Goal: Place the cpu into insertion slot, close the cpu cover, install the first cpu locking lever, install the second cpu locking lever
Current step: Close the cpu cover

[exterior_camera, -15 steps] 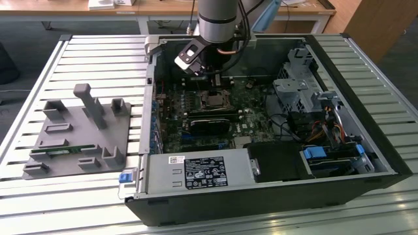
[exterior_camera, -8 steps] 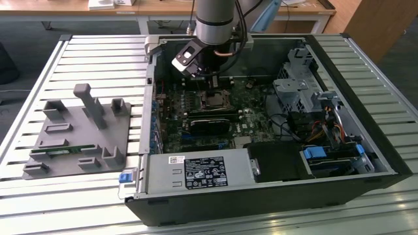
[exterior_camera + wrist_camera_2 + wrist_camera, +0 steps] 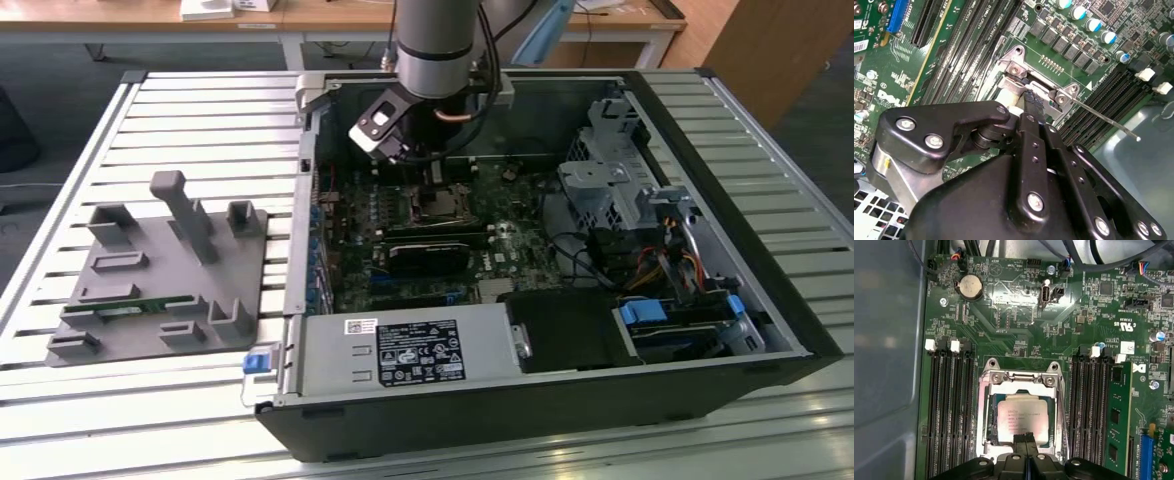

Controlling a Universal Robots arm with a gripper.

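Gripper (image 3: pixel 1026 439) with its two black fingers drawn together, nothing visible between them; the tips stood at one edge of the cpu (image 3: pixel 1021 415), at or just above its metal top, contact not discernible. The cpu lay flat in the insertion slot (image 3: pixel 439 206), its silvery top showing through the square window of the cpu cover (image 3: pixel 985 410), which lay down around it as a silver frame. In the second wrist view the gripper (image 3: pixel 1031 100) reached the socket's hinge end, its black body hiding most of the socket, and a thin locking lever (image 3: pixel 1104 120) ran out from a socket corner across the neighbouring slots, apart from the fingers. Whether either lever was hooked could not be judged.

Black memory slots (image 3: pixel 946 410) flanked the socket on both sides; one green memory module (image 3: pixel 1116 420) stood in the bank across the socket. A coin cell (image 3: pixel 969 287) sat further along the motherboard (image 3: pixel 1019 315).

In the exterior view the arm descended into an open computer case (image 3: pixel 721 110) that held the motherboard, a power supply (image 3: pixel 400 352) and drive bays, the gripper (image 3: pixel 424 165) largely masked by the wrist. The case rested on a slatted table (image 3: pixel 200 100). Toward the exterior view's left lay a grey fixture block (image 3: pixel 134 250) with a memory stick (image 3: pixel 134 307) in one of its recesses.
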